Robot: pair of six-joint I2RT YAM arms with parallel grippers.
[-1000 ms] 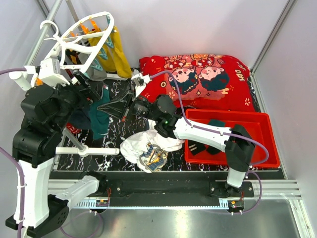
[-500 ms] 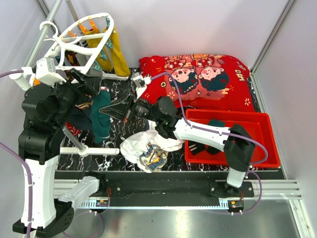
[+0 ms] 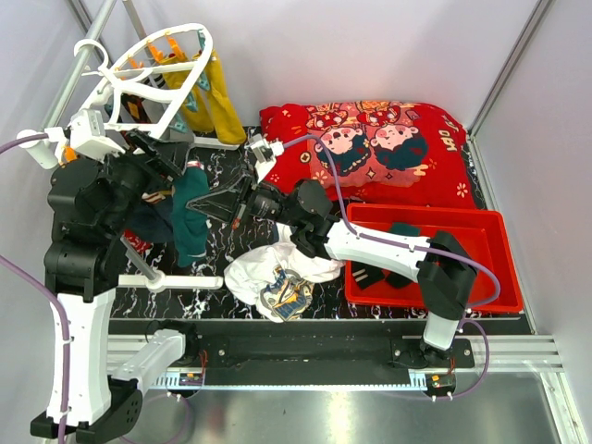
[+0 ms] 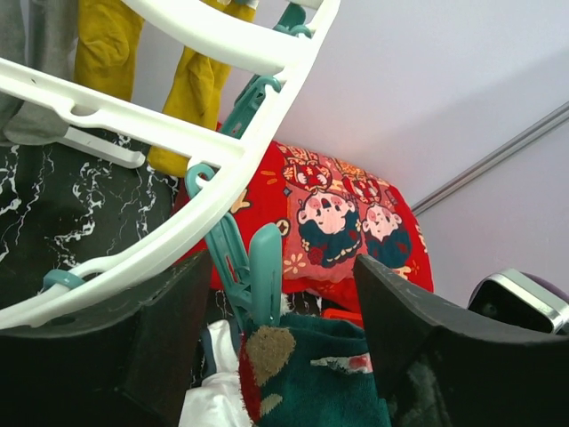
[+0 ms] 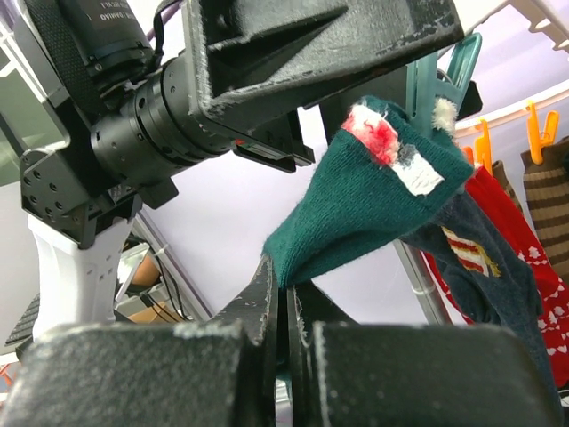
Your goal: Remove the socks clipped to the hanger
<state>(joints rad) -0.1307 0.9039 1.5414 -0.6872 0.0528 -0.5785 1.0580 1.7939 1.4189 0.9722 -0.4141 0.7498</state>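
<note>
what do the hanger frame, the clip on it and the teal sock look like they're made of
Hanger: apparently white plastic, with smooth, slightly glossy moulded bars.
Clip: teal plastic by the look of it, smooth with a soft sheen.
Teal sock: knitted fabric, matte and fuzzy, with a visible weave.

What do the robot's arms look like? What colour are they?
Both arms are made of chunky black joints and smooth white links: see the left arm and the right arm. A thin purple cable trails along each. The fingers are flat, black wedges with scuffed edges.
</note>
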